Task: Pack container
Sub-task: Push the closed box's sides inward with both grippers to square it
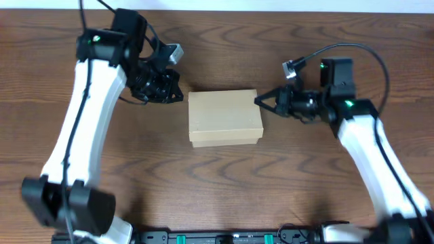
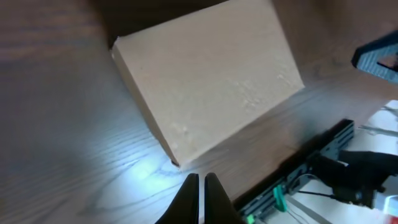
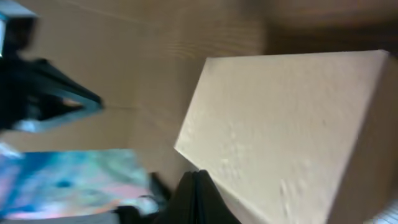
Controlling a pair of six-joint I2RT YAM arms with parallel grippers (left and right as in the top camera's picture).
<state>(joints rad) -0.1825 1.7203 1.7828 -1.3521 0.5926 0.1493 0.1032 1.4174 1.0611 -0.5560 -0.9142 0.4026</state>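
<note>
The tan cardboard container (image 1: 224, 117) lies on the wooden table in the middle, its flap lid down. It shows in the left wrist view (image 2: 208, 74) and the right wrist view (image 3: 292, 130). My left gripper (image 1: 178, 95) is shut and empty, just off the box's upper left corner; its tips show in the left wrist view (image 2: 201, 182). My right gripper (image 1: 258, 101) is shut and empty, its tip at the box's upper right edge; its tips show in the right wrist view (image 3: 196, 177). No pens or markers show.
The wooden table (image 1: 224, 183) spreads around the box. A black rail with green clips (image 1: 224, 237) runs along the front edge. Cables (image 1: 352, 51) loop above the right arm.
</note>
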